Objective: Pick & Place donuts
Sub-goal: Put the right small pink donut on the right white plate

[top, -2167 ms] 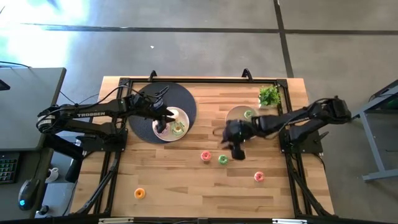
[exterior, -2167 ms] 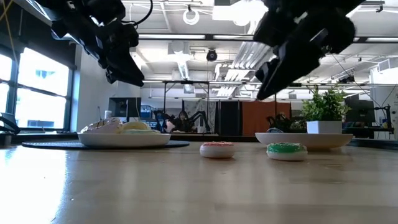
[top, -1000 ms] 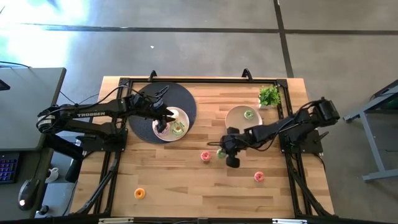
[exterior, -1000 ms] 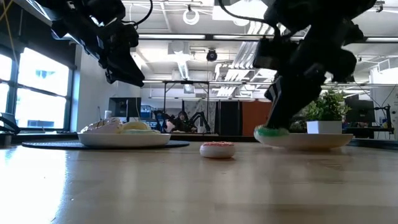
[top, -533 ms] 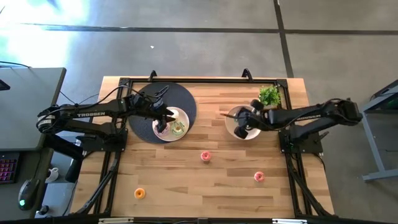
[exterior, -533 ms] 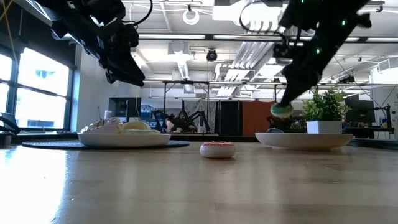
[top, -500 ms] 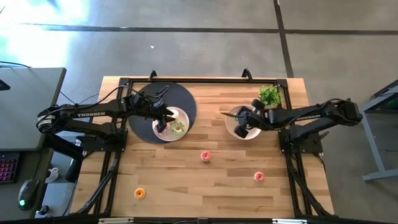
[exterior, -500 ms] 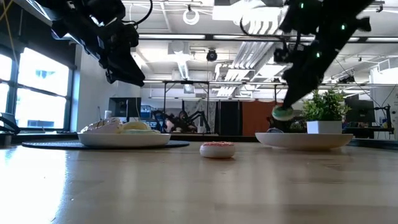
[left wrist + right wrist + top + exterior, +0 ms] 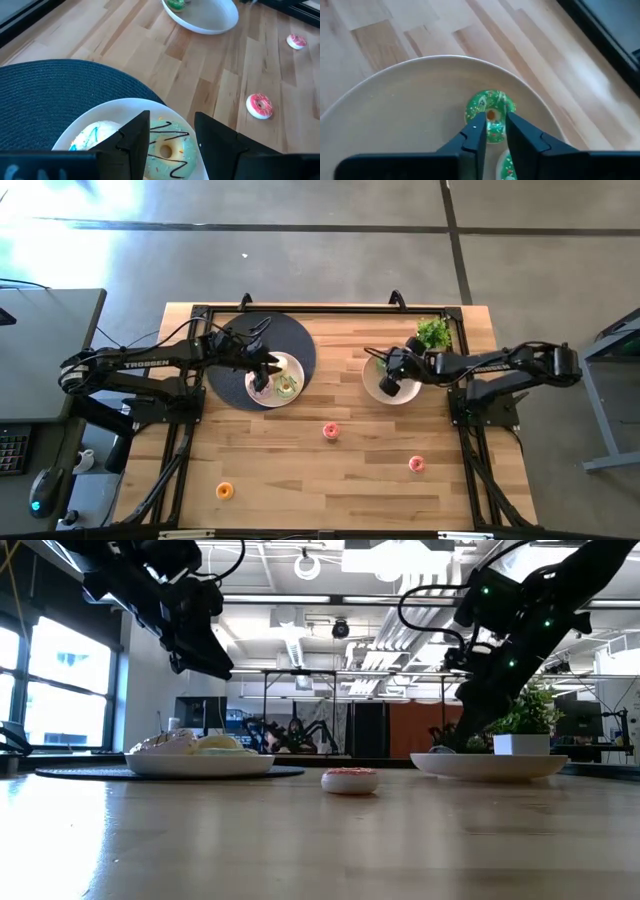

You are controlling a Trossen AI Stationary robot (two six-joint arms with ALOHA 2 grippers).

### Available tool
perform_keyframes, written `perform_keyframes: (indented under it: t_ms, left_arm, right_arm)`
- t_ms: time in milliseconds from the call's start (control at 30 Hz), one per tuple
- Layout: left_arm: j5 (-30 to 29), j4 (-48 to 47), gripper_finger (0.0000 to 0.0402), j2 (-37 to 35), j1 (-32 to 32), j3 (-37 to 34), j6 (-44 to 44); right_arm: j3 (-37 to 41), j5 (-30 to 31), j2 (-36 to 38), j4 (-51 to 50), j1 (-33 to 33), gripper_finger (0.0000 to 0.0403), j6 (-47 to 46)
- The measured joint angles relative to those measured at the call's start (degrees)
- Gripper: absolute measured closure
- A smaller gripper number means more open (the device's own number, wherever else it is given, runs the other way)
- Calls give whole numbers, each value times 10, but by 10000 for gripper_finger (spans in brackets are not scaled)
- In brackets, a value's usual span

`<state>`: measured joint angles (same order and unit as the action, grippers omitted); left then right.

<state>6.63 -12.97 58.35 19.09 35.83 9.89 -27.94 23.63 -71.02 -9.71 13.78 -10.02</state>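
"TROSSEN" marks the left arm (image 9: 130, 365) (white letters, high view).

A robotics lab — exposed ceiling ducts (image 9: 300, 640), concrete floor (image 9: 330, 260), other robot arms (image 9: 295, 730) on benches behind.

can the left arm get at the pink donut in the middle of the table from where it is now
Probably yes. The left gripper hovers open over the white plate holding the big donuts, and the pink donut lies alone on bare wood close by, nothing between them. The right gripper is off over the other plate.
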Motion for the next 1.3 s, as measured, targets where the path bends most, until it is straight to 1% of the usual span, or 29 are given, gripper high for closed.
perform_keyframes:
  t_ms: [200,267,333,400,567,667,733,867,1033,1167,1300]
  left_arm:
    - [-2,0,247,0,0,0,-5]
    - [-2,0,247,0,0,0,-5]
    - [-2,0,247,0,0,0,-5]
    - [-2,0,247,0,0,0,-5]
    - [-4,0,247,0,0,0,-6]
    - [-13,0,247,0,0,0,-6]
    - [-20,0,247,0,0,0,-6]
    - [-20,0,247,0,0,0,-6]
    - [-19,0,247,0,0,0,-6]
    - [-18,0,247,0,0,0,-4]
    - [-18,1,247,0,0,0,1]
  right_arm:
    - [-13,1,3,-7,10,297,21]
    - [-36,-17,10,-20,5,292,29]
    - [-70,-57,15,-56,-5,291,30]
    - [-112,-115,16,-115,-23,291,33]
    - [-187,-238,16,-233,-105,291,8]
    - [-207,-316,16,-274,-167,290,-43]
    - [-209,-347,16,-280,-209,290,-93]
    - [-206,-345,16,-299,-295,290,-193]
    - [-179,-340,16,-314,-389,290,-322]
    - [-147,-340,16,-315,-445,290,-404]
    - [-115,-342,16,-313,-480,290,-456]
